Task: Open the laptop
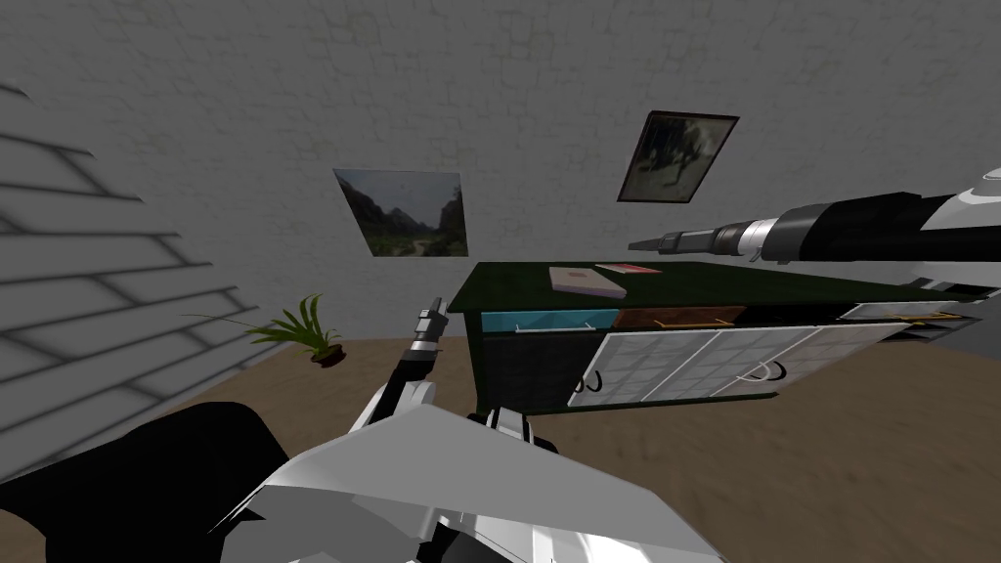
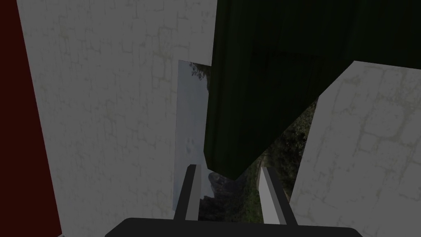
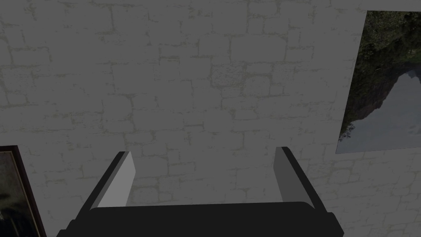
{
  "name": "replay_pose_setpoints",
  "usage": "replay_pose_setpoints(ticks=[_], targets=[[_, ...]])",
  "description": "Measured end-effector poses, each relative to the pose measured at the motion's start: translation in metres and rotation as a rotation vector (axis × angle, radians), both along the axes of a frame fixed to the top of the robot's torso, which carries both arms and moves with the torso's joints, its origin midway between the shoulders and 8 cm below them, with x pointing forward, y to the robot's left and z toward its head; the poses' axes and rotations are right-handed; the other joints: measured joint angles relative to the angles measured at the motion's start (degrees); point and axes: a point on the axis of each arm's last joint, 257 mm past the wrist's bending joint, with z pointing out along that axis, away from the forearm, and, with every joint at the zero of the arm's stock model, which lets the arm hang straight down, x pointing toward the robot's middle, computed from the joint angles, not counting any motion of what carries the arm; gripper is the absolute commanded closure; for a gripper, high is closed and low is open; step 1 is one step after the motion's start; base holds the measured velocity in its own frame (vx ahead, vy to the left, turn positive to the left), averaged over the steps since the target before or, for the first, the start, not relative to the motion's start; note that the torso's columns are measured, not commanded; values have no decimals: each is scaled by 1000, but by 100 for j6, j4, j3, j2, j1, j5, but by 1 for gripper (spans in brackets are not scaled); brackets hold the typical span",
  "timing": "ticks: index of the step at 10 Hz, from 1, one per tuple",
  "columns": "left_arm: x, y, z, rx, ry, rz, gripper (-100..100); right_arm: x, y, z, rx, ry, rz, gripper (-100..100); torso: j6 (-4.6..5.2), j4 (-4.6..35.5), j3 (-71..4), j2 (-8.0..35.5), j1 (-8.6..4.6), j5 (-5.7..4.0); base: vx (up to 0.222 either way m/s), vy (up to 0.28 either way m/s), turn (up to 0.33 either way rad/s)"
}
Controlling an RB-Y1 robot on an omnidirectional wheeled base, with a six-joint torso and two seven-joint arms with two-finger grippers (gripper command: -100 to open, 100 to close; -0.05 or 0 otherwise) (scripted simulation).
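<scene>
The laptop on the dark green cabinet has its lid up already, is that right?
Not quite. The laptop is still shut: the head view shows it lying flat as one closed slab, with no lid standing up. The rest is right: it does lie on top of the dark green cabinet.

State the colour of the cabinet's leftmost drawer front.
The drawer front is teal blue; the head view shows it best.
</scene>
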Motion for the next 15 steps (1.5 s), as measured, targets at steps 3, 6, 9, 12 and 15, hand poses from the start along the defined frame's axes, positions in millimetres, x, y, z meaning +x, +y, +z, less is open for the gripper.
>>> replay_pose_setpoints(ticks=[3,6,9,12,15], targets=[[0,1,0,0,1,2,0,0,0,0,0,0,0,-100,-5,0,-1,-1,4,1,-2,2,-7],[-1,2,0,1,1,5,0,1,16,14,-3,-2,16,-100,-1,-1,1,0,-1,1,-4,-5,-17],[-2,5,1,2,-1,11,0,1,36,29,-2,-3,36,-100,14,-4,1,-2,-27,-5,-5,-15,-37],[-3,9,2,5,-2,21,0,3,51,41,-2,-2,51,-100,24,-9,-3,-10,-56,-14,1,-24,-36],[-5,14,1,7,-1,32,0,3,55,46,-1,-1,55,-100,24,-5,-6,-10,-47,-15,-2,-2,-19]])
